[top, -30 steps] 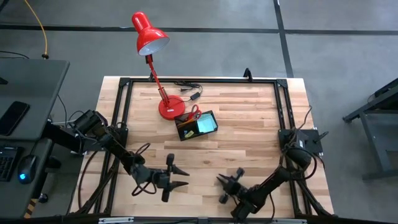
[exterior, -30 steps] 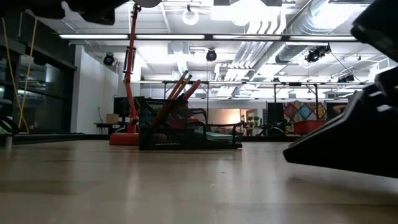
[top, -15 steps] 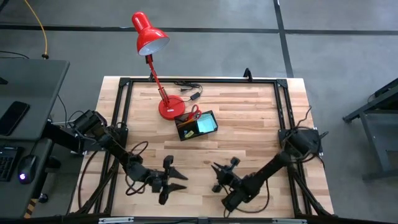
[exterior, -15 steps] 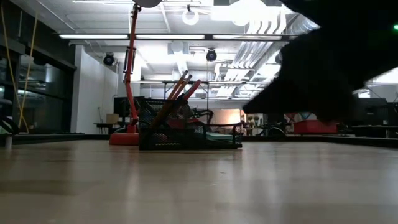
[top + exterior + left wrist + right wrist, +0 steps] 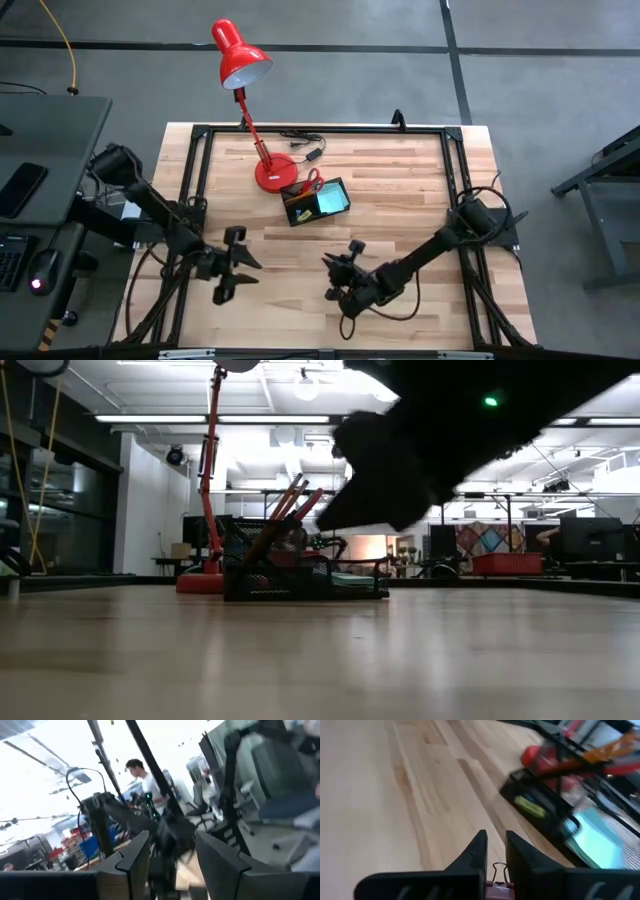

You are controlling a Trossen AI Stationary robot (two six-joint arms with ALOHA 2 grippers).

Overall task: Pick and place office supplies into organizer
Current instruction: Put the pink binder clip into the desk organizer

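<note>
Organizer [image 5: 316, 201] beside lamp base [image 5: 272, 175], holding scissors, pencils, teal notes. Right gripper [image 5: 494, 851] clamped on binder clip [image 5: 498, 879] above bare wood. Left gripper [image 5: 240, 272] spread apart, empty.

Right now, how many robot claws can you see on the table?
2. The left gripper hangs open over the table's near-left side; the right gripper is near the middle front, shut on a small binder clip. None look hidden.
</note>
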